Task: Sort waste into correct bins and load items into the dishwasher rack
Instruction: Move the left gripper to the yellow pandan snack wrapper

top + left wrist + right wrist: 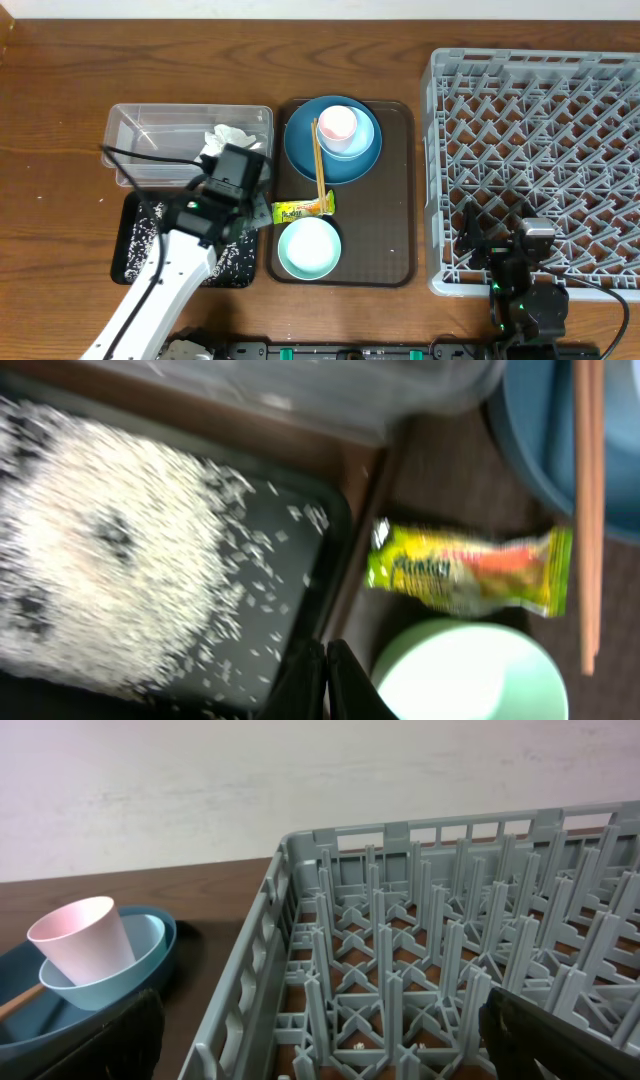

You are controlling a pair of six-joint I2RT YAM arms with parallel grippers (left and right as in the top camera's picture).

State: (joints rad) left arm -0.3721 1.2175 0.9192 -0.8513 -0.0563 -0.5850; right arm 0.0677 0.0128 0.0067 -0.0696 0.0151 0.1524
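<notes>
The yellow-green wrapper (303,209) (470,570) lies on the brown tray between the dark blue plate (300,150) and the mint bowl (309,248) (470,675). The plate holds the light blue bowl (366,135), the pink cup (337,122) (85,938) and the chopsticks (319,160) (588,510). My left gripper (260,212) (325,670) is shut and empty, just left of the wrapper, over the black tray's rim. The black tray (135,262) (300,575) holds rice (120,560). The napkin (228,138) lies in the clear tub (150,130). My right gripper (505,250) (330,1050) is open over the rack (540,150) (450,920).
The brown serving tray (385,220) sits between the bins and the rack. The rack's left wall (250,980) stands just left of the right gripper. Bare wooden table lies left of the bins.
</notes>
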